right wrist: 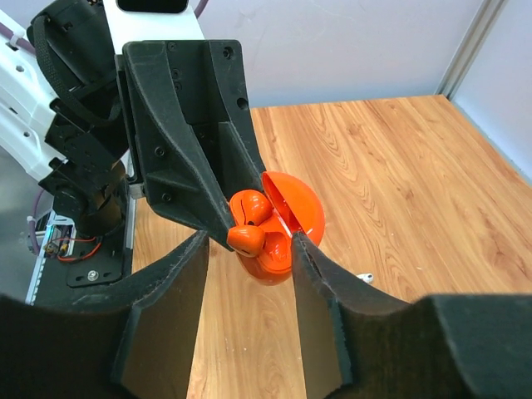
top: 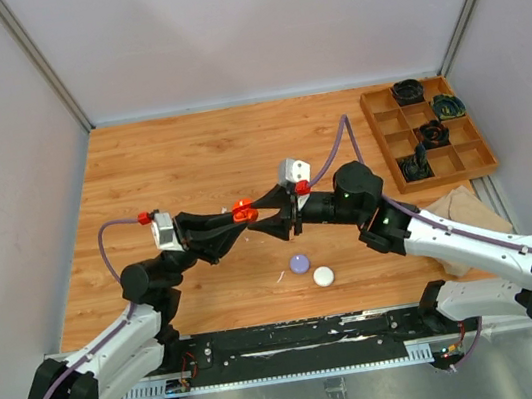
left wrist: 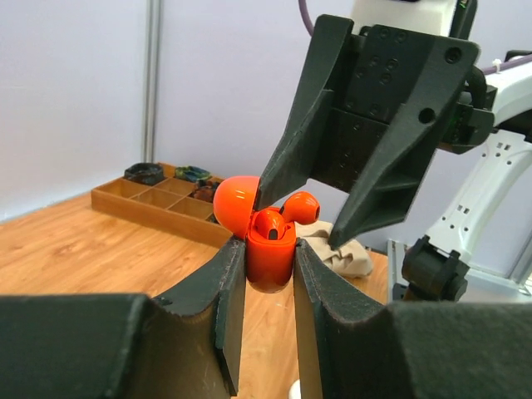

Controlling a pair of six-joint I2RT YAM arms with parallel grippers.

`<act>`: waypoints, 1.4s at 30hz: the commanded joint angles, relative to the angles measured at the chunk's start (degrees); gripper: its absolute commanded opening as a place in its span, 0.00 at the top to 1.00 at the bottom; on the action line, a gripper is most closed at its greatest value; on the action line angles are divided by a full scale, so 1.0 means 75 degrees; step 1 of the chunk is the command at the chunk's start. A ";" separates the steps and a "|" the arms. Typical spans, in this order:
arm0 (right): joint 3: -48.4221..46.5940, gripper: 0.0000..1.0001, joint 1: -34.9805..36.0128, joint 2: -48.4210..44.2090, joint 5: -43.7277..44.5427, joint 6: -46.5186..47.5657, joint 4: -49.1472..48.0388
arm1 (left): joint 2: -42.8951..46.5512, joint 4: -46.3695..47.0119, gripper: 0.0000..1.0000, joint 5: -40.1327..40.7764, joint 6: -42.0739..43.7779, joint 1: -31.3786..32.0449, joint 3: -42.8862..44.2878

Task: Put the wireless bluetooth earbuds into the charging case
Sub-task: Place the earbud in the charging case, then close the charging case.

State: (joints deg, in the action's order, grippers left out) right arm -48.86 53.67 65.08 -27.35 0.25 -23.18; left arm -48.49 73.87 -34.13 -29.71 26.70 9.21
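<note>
My left gripper [top: 236, 215] [left wrist: 270, 268] is shut on the body of an orange-red charging case [left wrist: 268, 259] [right wrist: 270, 262] and holds it above the table with its lid [left wrist: 235, 204] [right wrist: 298, 206] open. One orange-red earbud [left wrist: 270, 225] [right wrist: 251, 204] sits in the case. A second orange-red earbud [left wrist: 301, 205] [right wrist: 247, 238] lies at the case's top, sticking out. My right gripper [top: 260, 213] [right wrist: 249, 243] faces the left one, its jaws open on either side of this earbud and not touching it. A tiny white scrap [right wrist: 364, 277] lies on the table.
A lilac puck [top: 299, 263] and a white puck [top: 323, 275] lie on the wooden table near the front. A wooden compartment tray [top: 468, 142] with dark items stands at the back right. Crumpled brown paper [top: 454, 205] lies below it.
</note>
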 commanded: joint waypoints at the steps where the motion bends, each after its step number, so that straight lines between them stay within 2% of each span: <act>1: -0.0311 0.51 0.0110 -0.0181 0.0453 0.0143 0.0515 | -0.0042 0.0563 1.00 0.0285 0.0060 -0.0056 -0.0050; 5: -0.0397 0.42 0.0110 -0.0321 0.0783 0.0048 0.0618 | -0.0117 0.0595 1.00 0.0416 0.0090 -0.0056 -0.0107; 11: -0.0605 0.36 0.0110 -0.0349 0.1495 -0.0158 0.0709 | -0.0274 0.0915 1.00 0.0589 0.0222 -0.0054 -0.0220; 16: -0.0691 0.32 0.0110 -0.0185 0.1528 -0.0550 0.0569 | -0.0314 0.0938 1.00 0.0555 0.0333 -0.0055 -0.0186; 20: -0.0693 0.30 0.0110 -0.0069 0.1472 -0.0677 0.0455 | -0.0319 0.0919 1.00 0.0558 0.0376 -0.0056 -0.0145; 29: -0.0536 0.30 0.0110 -0.0197 0.2198 -0.0268 0.0816 | -0.0304 0.1087 1.00 0.0452 0.0254 -0.0056 -0.0196; 34: -0.0438 0.31 -0.0003 -0.0456 0.2744 0.0217 0.1225 | -0.0238 0.1096 1.00 0.0305 0.0235 -0.0054 -0.0209; 42: -0.1062 0.31 -0.0307 -0.0415 0.2515 0.0847 0.2689 | -0.0285 0.1095 1.00 -0.0160 0.0212 -0.0056 -0.0217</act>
State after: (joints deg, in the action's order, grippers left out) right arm -53.06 52.71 62.22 -8.82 2.55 -10.04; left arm -50.96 79.55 -33.15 -28.36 26.68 7.90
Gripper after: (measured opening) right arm 0.688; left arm 0.297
